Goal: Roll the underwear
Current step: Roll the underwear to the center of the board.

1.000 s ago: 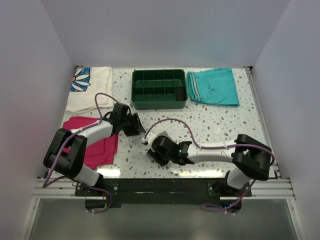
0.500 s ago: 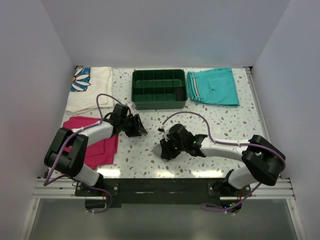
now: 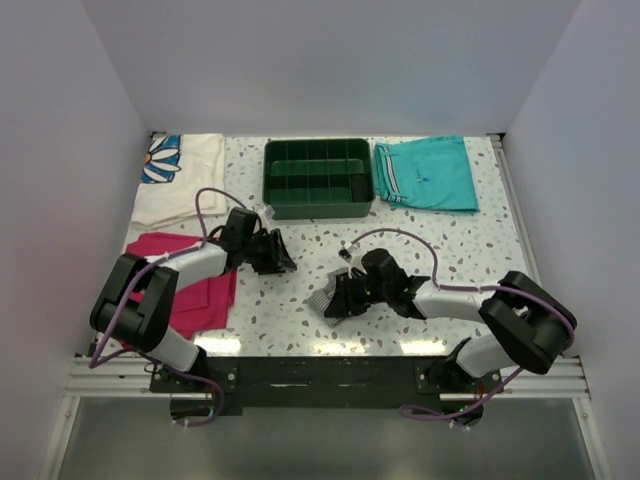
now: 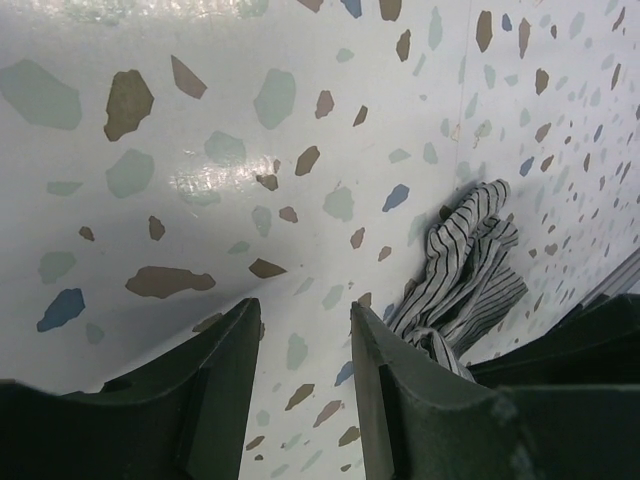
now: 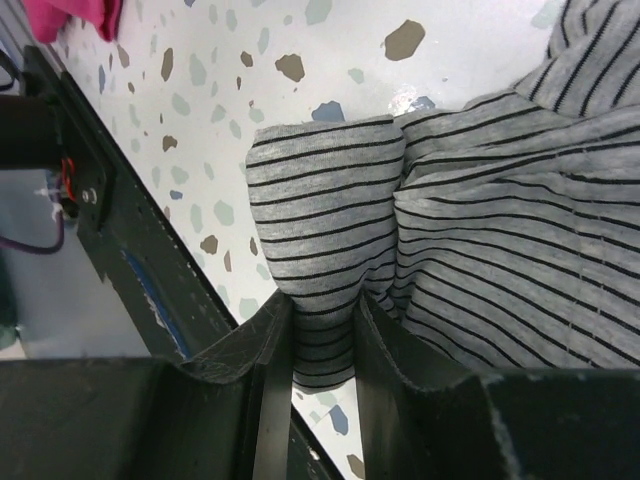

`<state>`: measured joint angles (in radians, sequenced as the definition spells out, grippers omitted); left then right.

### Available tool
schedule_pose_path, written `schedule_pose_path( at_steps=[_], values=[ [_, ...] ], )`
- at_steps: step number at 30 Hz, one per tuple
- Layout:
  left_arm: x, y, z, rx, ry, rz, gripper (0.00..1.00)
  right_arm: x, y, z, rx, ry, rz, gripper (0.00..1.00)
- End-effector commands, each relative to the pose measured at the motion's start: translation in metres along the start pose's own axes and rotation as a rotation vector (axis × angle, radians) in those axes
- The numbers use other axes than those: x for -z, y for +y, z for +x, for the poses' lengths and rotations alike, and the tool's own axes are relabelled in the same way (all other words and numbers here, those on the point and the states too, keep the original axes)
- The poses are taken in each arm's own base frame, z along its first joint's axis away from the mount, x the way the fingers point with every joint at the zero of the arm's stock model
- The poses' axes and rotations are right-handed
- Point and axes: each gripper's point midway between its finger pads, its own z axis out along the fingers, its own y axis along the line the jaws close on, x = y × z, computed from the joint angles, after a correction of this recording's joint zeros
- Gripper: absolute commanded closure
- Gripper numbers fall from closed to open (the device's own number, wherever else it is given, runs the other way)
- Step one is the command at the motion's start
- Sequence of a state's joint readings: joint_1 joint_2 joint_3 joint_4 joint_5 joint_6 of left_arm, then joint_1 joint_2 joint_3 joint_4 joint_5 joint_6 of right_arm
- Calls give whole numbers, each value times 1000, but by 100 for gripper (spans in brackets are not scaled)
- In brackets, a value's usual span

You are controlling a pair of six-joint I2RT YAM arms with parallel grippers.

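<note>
While the right hand (image 5: 325, 335) grips a fold of the underwear (image 5: 330, 210), bunched at its fingertips on the desk (image 5: 200, 130), the left hand (image 4: 305, 330) hangs released and empty nearby, with the cloth off its right side.

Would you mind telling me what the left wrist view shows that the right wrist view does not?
Only the left wrist view: the left jaws apart with nothing between them, and the grey-and-white striped cloth underwear as a crumpled heap lying off to their side. Only the right wrist view: the right jaws closed on a fold of that underwear, a corner of the magenta cloth, and a black frame rail. Both: the underwear and the speckled terrazzo tabletop.
</note>
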<state>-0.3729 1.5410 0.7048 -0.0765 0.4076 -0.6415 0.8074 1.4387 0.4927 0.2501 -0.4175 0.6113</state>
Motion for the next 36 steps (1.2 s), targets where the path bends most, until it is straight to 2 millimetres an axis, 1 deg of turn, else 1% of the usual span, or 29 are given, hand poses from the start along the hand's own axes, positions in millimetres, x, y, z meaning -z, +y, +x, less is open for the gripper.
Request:
schedule_pose_path(
  at_steps=[1,3,4,5,7,8,9,13,15,21,23,25,26,29,36],
  values=[
    [3,-16,-2,-68,-1,101,54,3,-10,11,-116,13,0,76],
    [5,-26,-6,-101,-25,152,53,2,-14,13,-136,26,5,76],
    [7,-31,-5,-114,-23,176,53,1,-16,14,-148,36,13,76],
    [7,-35,-5,-132,-26,197,52,0,-24,18,-169,52,46,75],
    [9,-43,1,-155,-9,235,52,-2,-27,19,-183,79,55,75],
    [9,-46,3,-172,-5,251,52,-5,-34,24,-201,104,76,75],
    [9,-51,9,-188,11,269,51,-7,-36,21,-209,112,89,76],
    [7,-57,26,-219,51,298,51,-10,-52,33,-271,165,149,76],
    [6,-61,33,-234,57,315,50,-11,-60,34,-291,173,184,76],
    [6,-64,41,-259,62,362,48,-5,-75,43,-330,201,254,77],
    [3,-64,40,-261,63,372,47,-5,-77,47,-334,214,259,77],
    [0,-66,45,-256,82,404,46,-5,-78,49,-337,223,261,77],
    [-1,-68,42,-259,73,418,46,-5,-79,49,-340,225,265,77],
    [-6,-69,47,-259,102,448,46,-4,-82,52,-341,230,277,77],
    [-13,-59,64,-223,164,466,44,-4,-84,53,-333,242,289,77]
  ],
)
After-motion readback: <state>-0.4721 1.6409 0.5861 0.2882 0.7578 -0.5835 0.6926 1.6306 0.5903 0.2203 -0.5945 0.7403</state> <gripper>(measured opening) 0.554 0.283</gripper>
